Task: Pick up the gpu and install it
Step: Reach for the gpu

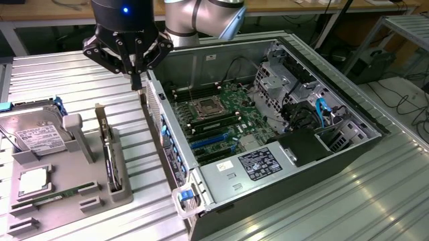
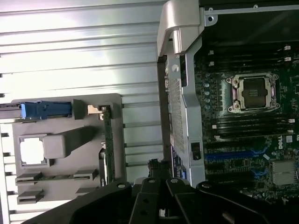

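Note:
The gpu (image 1: 108, 150) is a thin dark card standing on edge in a slot of the grey holder (image 1: 84, 145), with its pale bracket at the far end. In the wrist view the gpu (image 2: 109, 144) is a narrow strip in the grey holder (image 2: 117, 107). My gripper (image 1: 137, 86) hangs shut and holds nothing. It is above the table, between the holder and the open computer case (image 1: 201, 181), beyond the gpu's far end. The motherboard's blue slots (image 1: 211, 143) lie open inside the case.
A silver hard drive (image 1: 37, 135) with a white label, a square chip (image 1: 32, 182) and a green memory stick (image 1: 60, 193) sit in the same holder. The case's side wall (image 1: 168, 145) rises close beside the holder. Cables and a drive cage (image 1: 315, 115) fill the case's far side.

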Robot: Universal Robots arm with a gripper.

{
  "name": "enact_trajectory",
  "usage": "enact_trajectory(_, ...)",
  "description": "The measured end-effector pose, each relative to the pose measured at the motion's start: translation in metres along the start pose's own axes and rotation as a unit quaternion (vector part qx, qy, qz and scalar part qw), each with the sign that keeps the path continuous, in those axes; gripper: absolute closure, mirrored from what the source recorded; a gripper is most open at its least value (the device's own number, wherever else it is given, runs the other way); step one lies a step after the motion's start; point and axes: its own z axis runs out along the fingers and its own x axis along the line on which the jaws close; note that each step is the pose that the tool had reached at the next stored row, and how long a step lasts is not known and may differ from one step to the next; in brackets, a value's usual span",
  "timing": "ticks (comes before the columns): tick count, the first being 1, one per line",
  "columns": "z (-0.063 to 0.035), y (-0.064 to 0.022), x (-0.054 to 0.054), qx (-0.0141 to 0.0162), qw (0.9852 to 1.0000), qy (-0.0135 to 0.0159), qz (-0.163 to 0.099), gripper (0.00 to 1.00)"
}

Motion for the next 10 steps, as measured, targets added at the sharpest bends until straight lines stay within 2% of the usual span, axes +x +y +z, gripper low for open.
enact_trajectory(10, -0.0003, -0.0036, 0.011, 0.0000, 1.0000, 0.0000, 0.000, 0.89)
